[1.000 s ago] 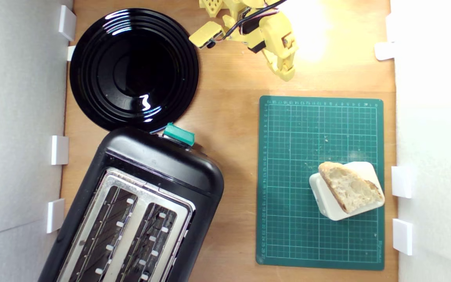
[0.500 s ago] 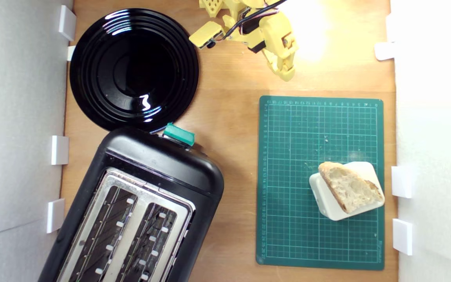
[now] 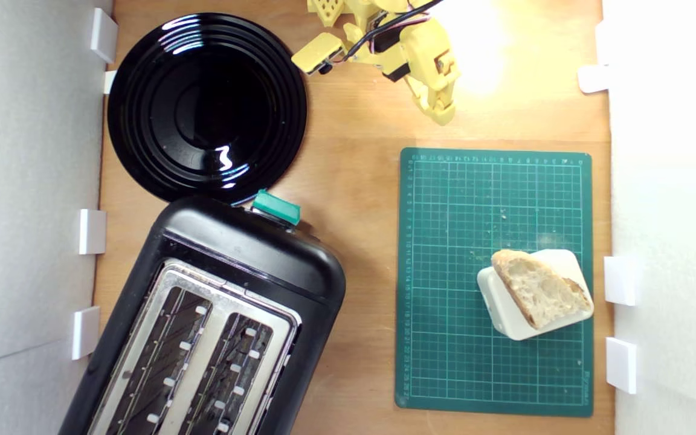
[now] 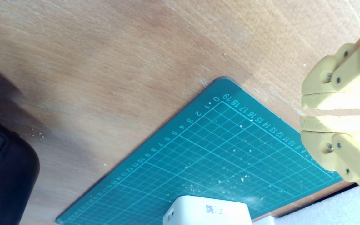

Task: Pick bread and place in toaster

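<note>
The bread, a triangular slice with pale holey crumb and brown crust, lies on a white plastic block at the near right of the green cutting mat. The black toaster with its silver slotted top and teal lever fills the exterior view's lower left. My yellow gripper hangs over bare wood beyond the mat's far edge, well away from the bread. In the wrist view the gripper is shut, with only a thin slit between the jaws and nothing in them. The bread is hidden there; only the block shows.
A round glossy black plate sits at the exterior view's upper left, touching the toaster's end. White foam walls with white clips border the wooden table on both sides. The toaster's corner shows in the wrist view.
</note>
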Controlling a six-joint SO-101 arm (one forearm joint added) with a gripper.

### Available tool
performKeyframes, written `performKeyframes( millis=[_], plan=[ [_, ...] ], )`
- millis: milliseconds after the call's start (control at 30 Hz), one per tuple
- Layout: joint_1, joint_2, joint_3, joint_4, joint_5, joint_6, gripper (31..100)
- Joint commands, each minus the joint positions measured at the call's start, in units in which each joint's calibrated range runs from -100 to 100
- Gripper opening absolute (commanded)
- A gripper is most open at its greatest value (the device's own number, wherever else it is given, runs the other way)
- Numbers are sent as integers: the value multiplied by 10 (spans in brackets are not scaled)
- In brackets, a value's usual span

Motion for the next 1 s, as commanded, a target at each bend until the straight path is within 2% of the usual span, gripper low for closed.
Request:
performKeyframes(
  millis=[0,133,300,633,967],
  plan=[
    [3,4,-3,6,3,3,494],
    [45,4,-10,6,1,3,499],
    [66,37,-11,5,-71,19,494],
    [83,185,-12,-4,-282,27,494],
    [83,411,-12,-3,-541,28,494]
  ],
)
